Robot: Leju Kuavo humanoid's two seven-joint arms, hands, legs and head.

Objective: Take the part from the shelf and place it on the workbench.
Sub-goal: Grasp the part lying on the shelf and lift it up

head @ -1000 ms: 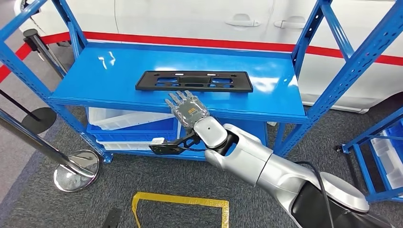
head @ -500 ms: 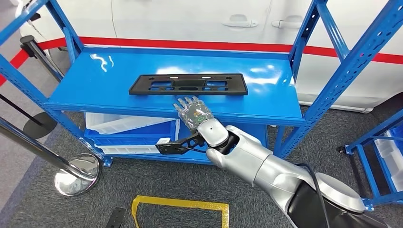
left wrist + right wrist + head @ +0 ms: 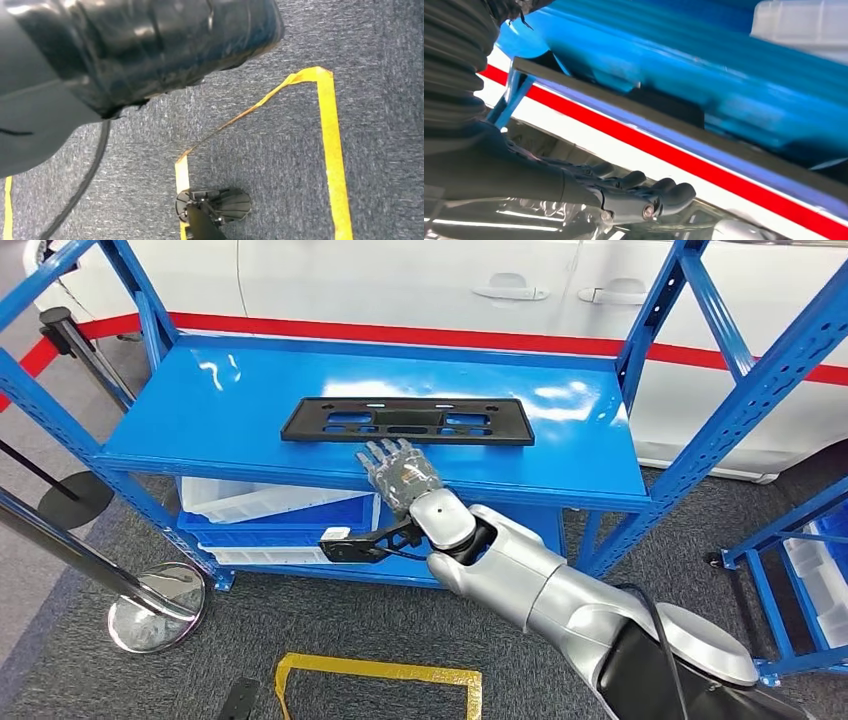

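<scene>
Right hand fingers [image 3: 385,452]: extended forward and slightly spread, holding nothing; the tips lie just short of the near edge of the black part, and contact cannot be confirmed from the head view.
Right hand [image 3: 400,475]: back side up, positioned over the front lip of the shelf deck; the wrist camera juts out to the robot's left, below the lip (the right wrist view shows the dark fingers [image 3: 664,192] side on, stretched out with nothing between them).
Right arm [image 3: 540,585]: silver, reaching up from the lower right of the head view toward the shelf.
Left hand: cannot tell its state; the left wrist view looks down at the floor.
Black part [image 3: 406,421]: long, flat rectangular plastic frame with cut-outs, lying flat on the upper deck, lengthwise along the front edge, roughly centred, just beyond the right hand.
Blue shelf [image 3: 240,390]: glossy blue metal deck on perforated blue uprights.
Lower level: blue bin [image 3: 290,515] holding white plastic trays, beneath the deck.
Background: white car [image 3: 420,285] with two door handles behind a red barrier belt, directly behind the shelf.
Floor: grey carpet with a yellow tape outline [image 3: 375,675]; a chrome stanchion base [image 3: 155,605] stands left of the shelf.
</scene>
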